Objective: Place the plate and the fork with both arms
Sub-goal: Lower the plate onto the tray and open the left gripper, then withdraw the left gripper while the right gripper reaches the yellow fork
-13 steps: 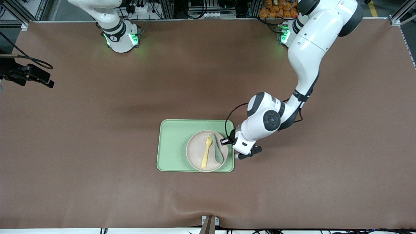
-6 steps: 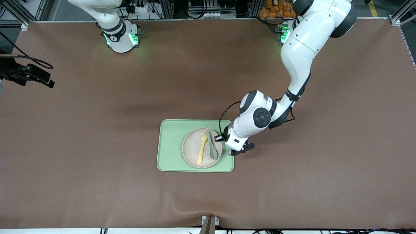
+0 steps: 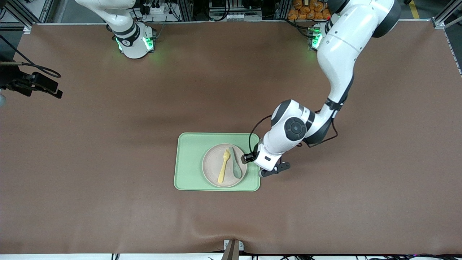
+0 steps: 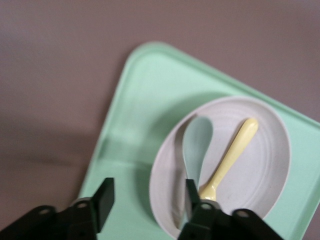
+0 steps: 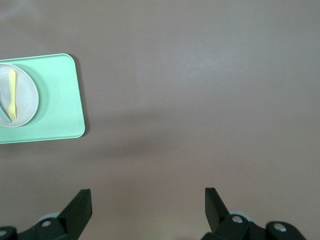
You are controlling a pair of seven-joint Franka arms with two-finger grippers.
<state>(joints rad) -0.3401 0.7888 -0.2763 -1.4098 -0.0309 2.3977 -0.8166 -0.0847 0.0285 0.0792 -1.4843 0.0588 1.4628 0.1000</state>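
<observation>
**A:** Where does the plate (image 3: 224, 165) sit?

**B:** On the green tray (image 3: 191, 162), in the half of the tray toward the left arm's end of the table. The tray lies around the middle of the brown table (image 3: 108, 162), somewhat closer to the edge nearest the front camera than to the edge where the arm bases stand.

**A:** And the fork (image 3: 223, 165)?

**B:** It lies on the plate, its tines pointing toward the bases' edge of the table. A teal spoon (image 3: 235, 163) lies just beside it on the plate, on the side toward the left arm's end.

**A:** What is the left gripper (image 4: 145, 200) doing?

**B:** It hangs low over the tray's edge at the plate's rim. In the left wrist view its fingers (image 4: 104, 199) are spread apart and clamp nothing; one finger shows over the tray, the other over the plate next to the spoon's handle. Whether either finger touches the plate I cannot tell.

**A:** And the right one?

**B:** The right gripper (image 5: 147, 205) waits high up near the right arm's end of the table. Its fingers (image 5: 80, 206) stand wide apart with only bare table beneath them. In the right wrist view the tray, plate and fork show small and well away from it.
</observation>
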